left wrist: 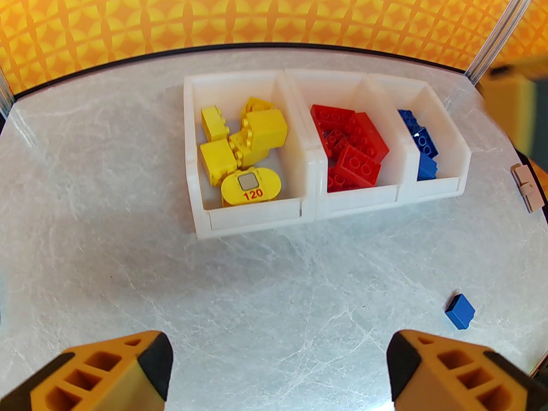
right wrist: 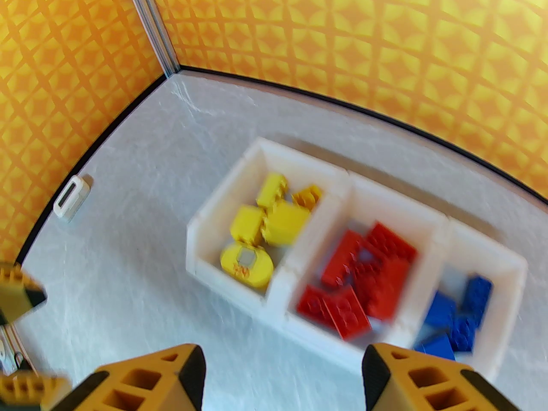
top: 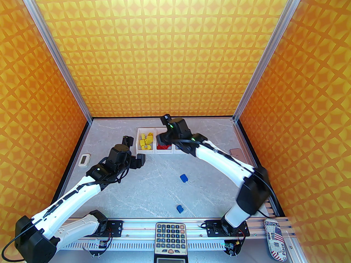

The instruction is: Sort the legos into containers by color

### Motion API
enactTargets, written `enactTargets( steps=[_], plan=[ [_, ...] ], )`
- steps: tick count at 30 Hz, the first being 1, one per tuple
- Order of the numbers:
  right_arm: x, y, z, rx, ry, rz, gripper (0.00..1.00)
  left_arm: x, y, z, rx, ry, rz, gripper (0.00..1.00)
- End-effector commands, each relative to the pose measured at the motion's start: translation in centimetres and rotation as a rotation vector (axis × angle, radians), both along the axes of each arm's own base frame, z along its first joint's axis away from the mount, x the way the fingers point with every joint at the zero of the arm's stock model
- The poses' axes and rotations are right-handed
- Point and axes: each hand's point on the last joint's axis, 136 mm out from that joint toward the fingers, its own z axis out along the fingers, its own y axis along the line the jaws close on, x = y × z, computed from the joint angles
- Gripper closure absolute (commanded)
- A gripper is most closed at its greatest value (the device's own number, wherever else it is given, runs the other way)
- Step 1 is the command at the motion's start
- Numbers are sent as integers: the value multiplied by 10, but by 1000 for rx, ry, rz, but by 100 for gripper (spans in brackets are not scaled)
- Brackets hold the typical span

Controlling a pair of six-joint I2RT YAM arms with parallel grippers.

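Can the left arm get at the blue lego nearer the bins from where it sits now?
Probably yes. The left gripper is open and empty, and the blue lego lies alone on bare table to its right. The right gripper is up by the containers, out of that path.

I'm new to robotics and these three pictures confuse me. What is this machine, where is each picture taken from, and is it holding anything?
These are two robot arms bolted at the near edge of a table, each ending in a two-finger gripper. The wide picture comes from a camera above and behind them; the other two come from cameras on the wrists, looking past orange fingers. The left gripper and the right gripper are both open and hold nothing. At the back stand three joined white bins with yellow bricks, red bricks and blue bricks sorted inside. Two loose blue bricks lie on the table: one farther out, one nearer the arms' bases.
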Motion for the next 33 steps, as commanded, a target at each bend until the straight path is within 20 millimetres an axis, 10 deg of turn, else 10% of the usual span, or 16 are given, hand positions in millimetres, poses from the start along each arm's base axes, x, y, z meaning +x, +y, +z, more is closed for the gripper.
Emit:
enactTargets(
  steps=[1, 17, 33],
  plan=[
    [-13, -21, -16, -46, 0, -32, 35, -3, -14, -17, -11, 54, -21, 13],
    [-53, -68, -30, -37, -18, -125, 34, -56, -71, -79, -82, 202, -109, 14],
    [-45, -122, -38, -45, 2, -299, 32, -85, -166, -121, 3, 287, -293, 15]
  ],
)
